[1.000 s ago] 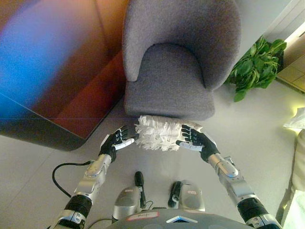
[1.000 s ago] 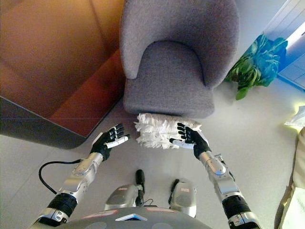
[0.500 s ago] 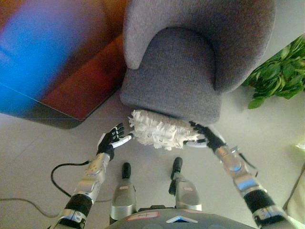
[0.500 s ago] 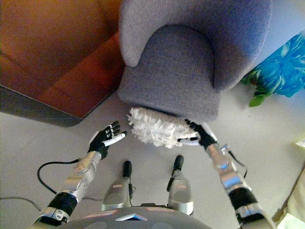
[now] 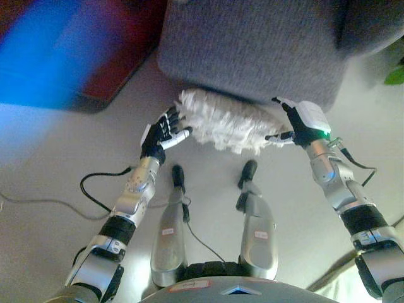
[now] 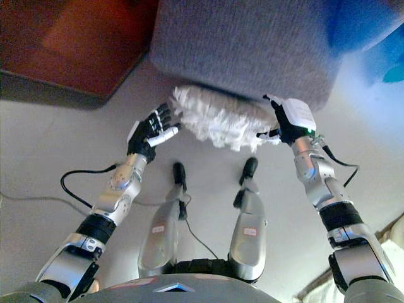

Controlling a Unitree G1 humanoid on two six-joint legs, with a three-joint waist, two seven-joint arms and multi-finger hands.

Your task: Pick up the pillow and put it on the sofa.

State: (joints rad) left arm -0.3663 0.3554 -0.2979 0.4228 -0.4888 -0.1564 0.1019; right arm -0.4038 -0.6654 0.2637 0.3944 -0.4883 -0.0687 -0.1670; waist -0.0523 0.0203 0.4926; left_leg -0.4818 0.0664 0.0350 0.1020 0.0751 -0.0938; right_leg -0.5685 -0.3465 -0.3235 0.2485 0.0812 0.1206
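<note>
right hand point(image 5: 295, 125) fingers visible at pillow's end

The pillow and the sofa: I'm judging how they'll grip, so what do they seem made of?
The pillow looks like soft white fabric covered in shaggy ruffled tufts; its ragged, layered edge suggests a loose, squashy surface, though the exact fibre can't be told. The sofa appears upholstered in grey woven cloth with a matte, slightly nubby texture and no sheen. The floor looks smooth, pale and hard.

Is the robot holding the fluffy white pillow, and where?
Not gripped: the pillow is between the open left hand and right hand at its two ends.
</note>
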